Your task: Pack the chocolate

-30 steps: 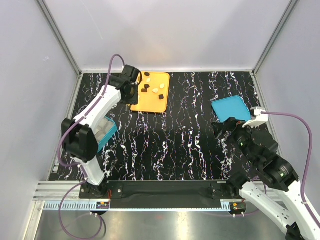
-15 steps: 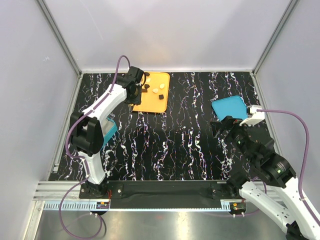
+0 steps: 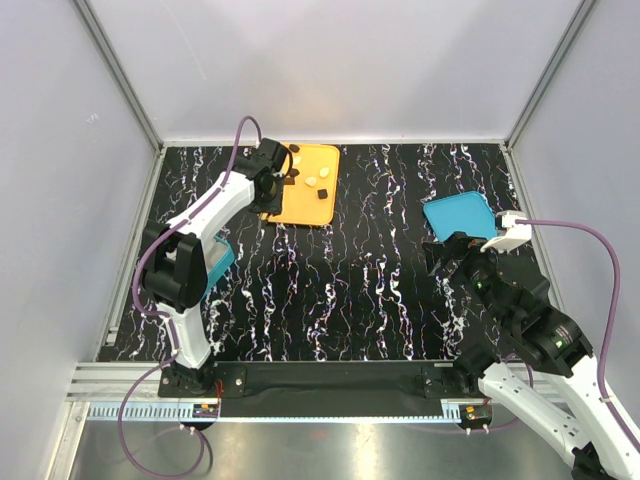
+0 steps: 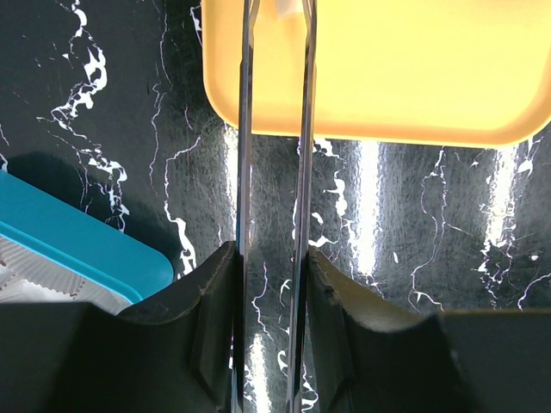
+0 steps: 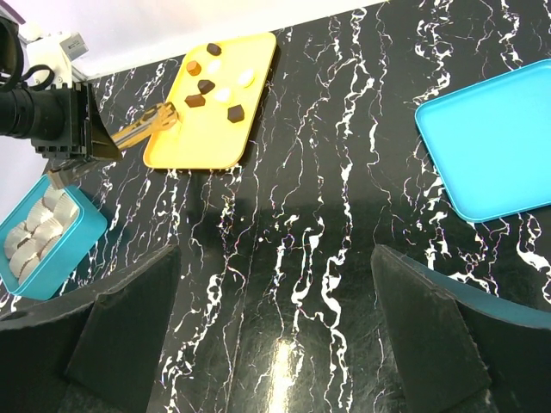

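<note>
Several chocolate pieces (image 3: 311, 181), dark cubes and pale rounds, lie on the flat orange tray (image 3: 300, 207); they also show in the right wrist view (image 5: 222, 94). My left gripper (image 3: 270, 180) is shut on metal tweezers (image 4: 275, 129), whose blades reach over the tray's near-left edge (image 4: 362, 95). A pale piece (image 4: 289, 7) sits at the tweezer tips, cut off by the frame edge. The teal compartmented box (image 3: 217, 262) with paper cups stands at the left. My right gripper (image 3: 445, 256) is open and empty above the table.
A flat teal lid (image 3: 462, 217) lies at the right, next to my right gripper; it shows in the right wrist view (image 5: 499, 146). The box's corner (image 4: 77, 249) is left of the tweezers. Grey walls enclose the black marbled table (image 3: 370, 290).
My left arm has lowered a little at the orange tray, keeping the tweezers over its near-left edge. My right gripper shifted slightly.
</note>
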Robot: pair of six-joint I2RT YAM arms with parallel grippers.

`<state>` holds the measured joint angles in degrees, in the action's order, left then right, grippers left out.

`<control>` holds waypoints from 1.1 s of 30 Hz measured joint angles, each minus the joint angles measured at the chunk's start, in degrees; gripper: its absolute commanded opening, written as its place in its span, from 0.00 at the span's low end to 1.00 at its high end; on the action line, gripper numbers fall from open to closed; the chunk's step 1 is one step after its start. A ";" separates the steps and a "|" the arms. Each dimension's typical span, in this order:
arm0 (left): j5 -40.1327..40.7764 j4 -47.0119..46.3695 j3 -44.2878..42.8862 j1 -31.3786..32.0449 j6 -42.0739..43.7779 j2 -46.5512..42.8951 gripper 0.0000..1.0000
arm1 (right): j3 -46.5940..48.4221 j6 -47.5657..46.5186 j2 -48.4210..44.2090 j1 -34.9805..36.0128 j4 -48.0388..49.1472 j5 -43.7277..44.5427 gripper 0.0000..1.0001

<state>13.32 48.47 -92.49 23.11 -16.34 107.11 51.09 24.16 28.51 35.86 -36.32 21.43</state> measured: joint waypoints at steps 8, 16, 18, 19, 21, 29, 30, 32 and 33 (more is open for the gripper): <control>-0.07 -0.17 0.28 0.20 -0.07 0.00 0.40 | 0.00 -0.26 -0.20 0.00 0.00 0.17 1.00; -0.07 -0.17 0.28 0.81 -0.20 0.00 0.40 | 0.00 -0.26 -0.66 0.00 0.00 0.17 1.00; -0.07 -0.15 0.28 0.85 -0.22 0.00 0.39 | 0.00 -0.26 -0.66 0.00 0.00 0.17 1.00; -0.04 -0.15 0.28 0.85 -0.31 0.00 0.39 | 0.00 -0.26 -0.66 0.00 0.00 0.17 1.00; -0.04 -0.13 0.28 0.85 -0.50 0.00 0.38 | 0.00 -0.26 -0.66 0.00 0.00 0.17 1.00; -0.07 -0.61 3.21 0.85 -1.70 -0.57 0.35 | 0.00 -0.22 -1.29 0.00 -0.02 0.15 1.00; -0.07 -0.59 3.82 0.85 -1.90 -0.63 0.33 | 0.00 -0.22 -1.44 0.00 -0.02 0.15 1.00; -0.09 -0.59 4.50 0.85 -2.14 -0.68 0.32 | 0.00 -0.22 -1.73 0.00 -0.02 0.15 1.00; -0.07 -0.57 4.61 0.85 -2.32 -0.74 0.31 | 0.00 -0.22 -1.86 0.00 -0.04 0.15 1.00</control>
<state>13.26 47.90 -87.88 23.97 -18.65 106.37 51.09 23.94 26.65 35.86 -36.36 21.58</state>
